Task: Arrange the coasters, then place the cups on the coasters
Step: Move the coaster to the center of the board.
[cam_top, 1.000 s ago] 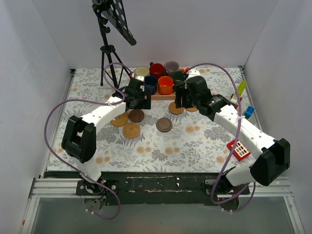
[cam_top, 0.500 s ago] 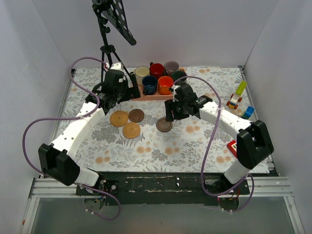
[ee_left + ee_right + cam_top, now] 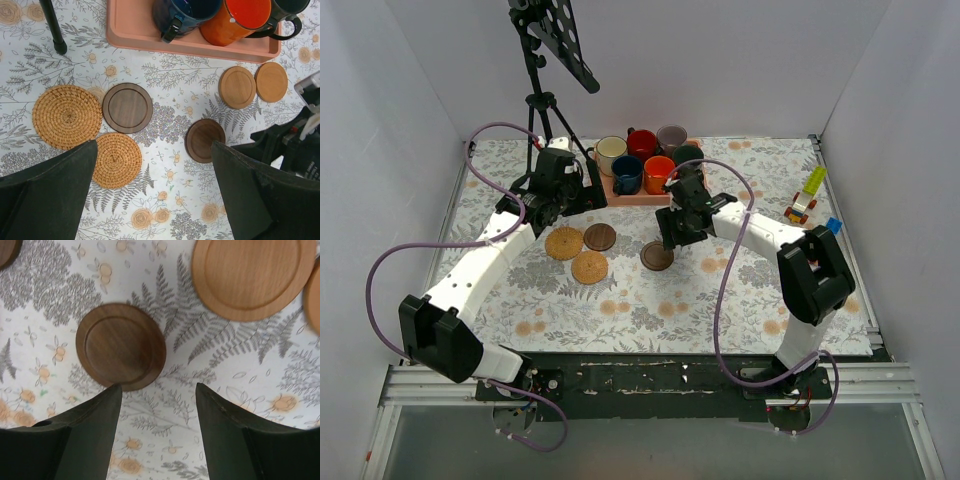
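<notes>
Flanking tray (image 3: pixel 131 31) of cups (image 3: pixel 660 172): black tripod (image 3: pixel 541 100) left, toy blocks (image 3: pixel 802 208) right.

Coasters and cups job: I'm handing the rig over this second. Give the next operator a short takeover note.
Left gripper: open, empty, above the table near the two woven coasters and one dark brown coaster.
Right gripper: open, empty, hovering by the other dark brown coaster.
Two light wooden coasters lie near the pink tray.
Cups: all six on the tray.
Done: six coasters out on the table, unevenly spaced.
Left: space the coasters, then set one cup on each.
</notes>
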